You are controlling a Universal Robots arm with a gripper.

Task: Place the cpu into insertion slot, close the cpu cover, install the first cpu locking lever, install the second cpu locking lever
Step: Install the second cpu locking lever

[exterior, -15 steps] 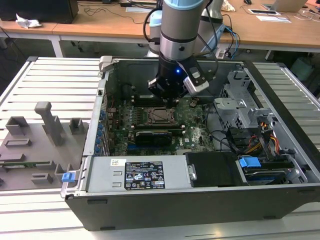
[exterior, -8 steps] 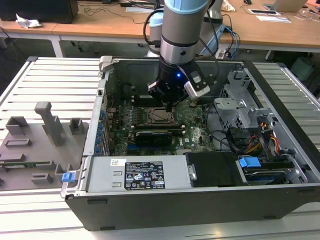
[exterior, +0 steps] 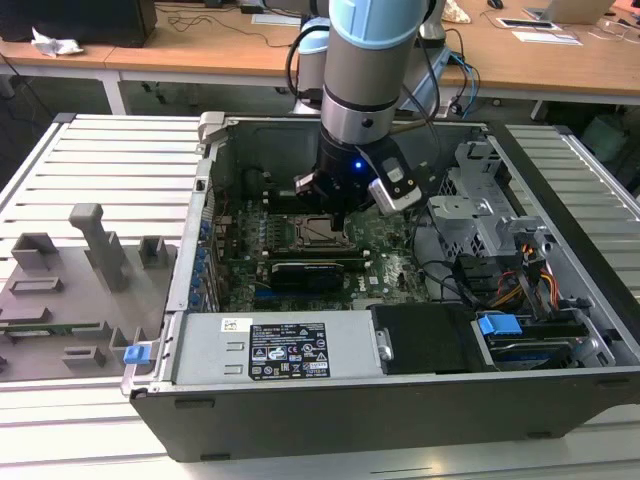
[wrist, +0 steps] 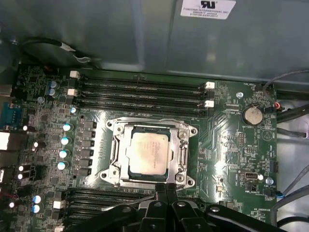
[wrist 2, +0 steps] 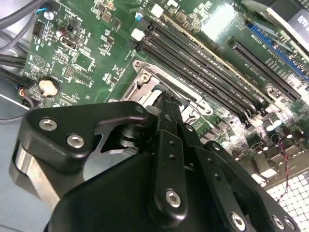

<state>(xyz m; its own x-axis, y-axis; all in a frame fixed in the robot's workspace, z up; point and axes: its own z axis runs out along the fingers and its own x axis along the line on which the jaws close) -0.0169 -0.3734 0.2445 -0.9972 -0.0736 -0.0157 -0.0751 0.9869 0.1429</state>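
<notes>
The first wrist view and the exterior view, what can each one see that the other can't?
The first wrist view alone shows the cpu lying flat in its socket with the cpu cover closed around it, and a round coin battery. The exterior view alone shows the whole computer case, the blue-capped arm reaching in, and the grey holder tray on the exterior view's left. Both show the green motherboard and the gripper over the socket.
</notes>
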